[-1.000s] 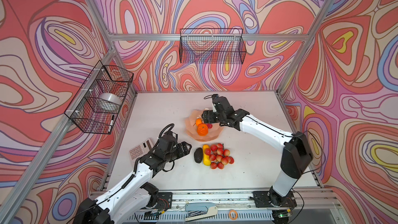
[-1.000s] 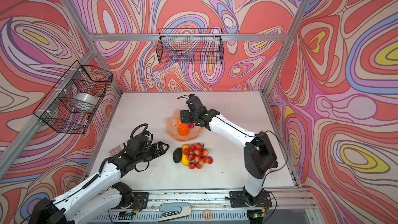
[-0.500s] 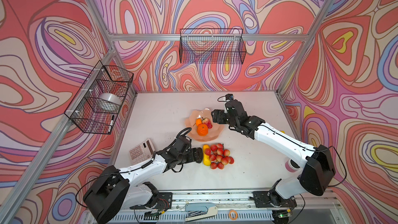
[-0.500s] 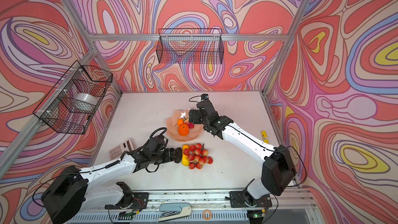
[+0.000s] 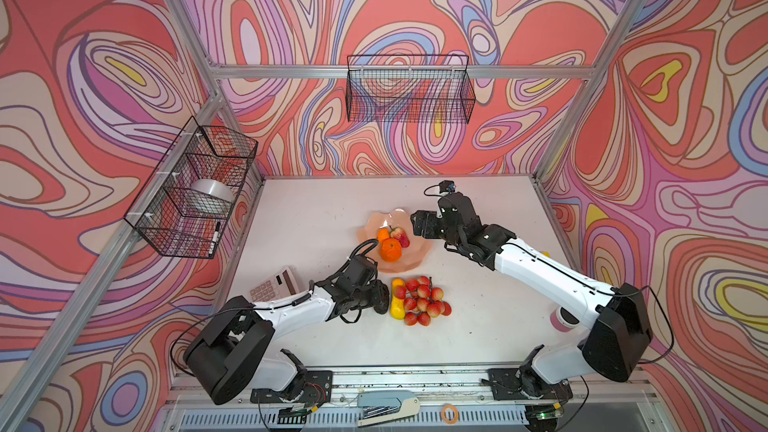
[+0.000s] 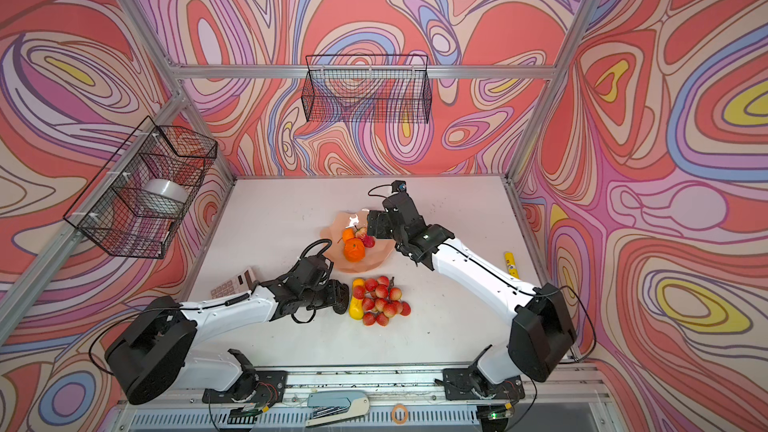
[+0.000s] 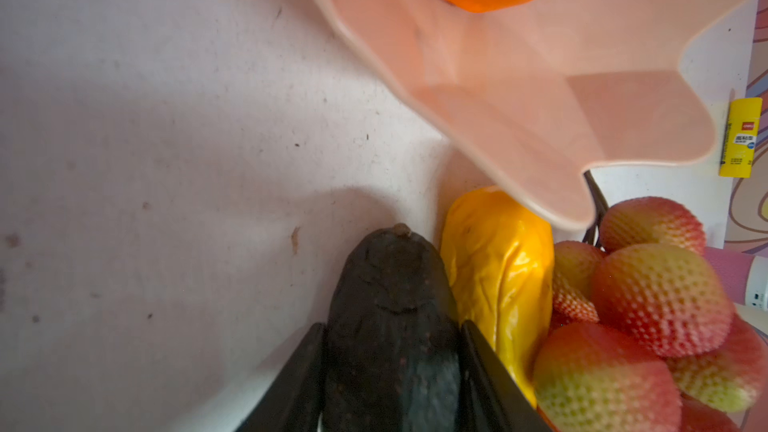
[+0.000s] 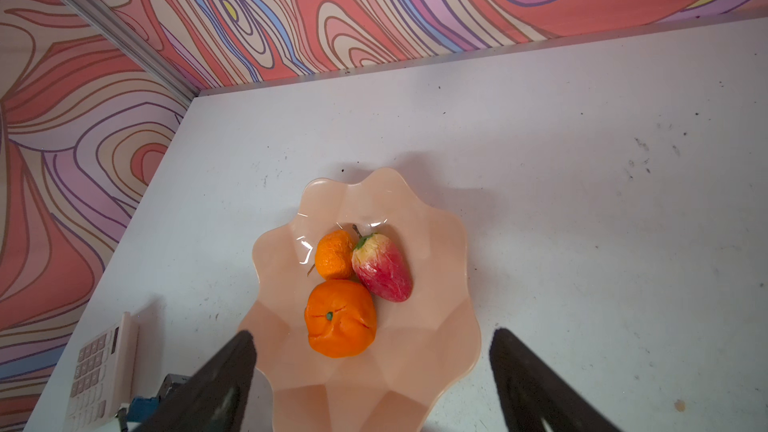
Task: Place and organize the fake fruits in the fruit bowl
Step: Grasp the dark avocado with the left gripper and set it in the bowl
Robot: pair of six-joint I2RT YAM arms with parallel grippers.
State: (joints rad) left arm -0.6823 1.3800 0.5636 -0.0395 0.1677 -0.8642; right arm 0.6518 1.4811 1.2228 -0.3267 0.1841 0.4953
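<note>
Avocado lies just below the bowl at centre in both top views; we see the left gripper clamped narrowly on its sides. Just beside one finger lies the yellow fruit, with the berries crowding beyond. Over the bowl's right edge the right gripper gapes wide, empty; inside sit two oranges and the strawberry. At lower left lies a calculator.

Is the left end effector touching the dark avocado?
Touching. The left wrist view shows the left end effector straddling the avocado, with both fingers pressed against its sides and no gap at the tips.
</note>
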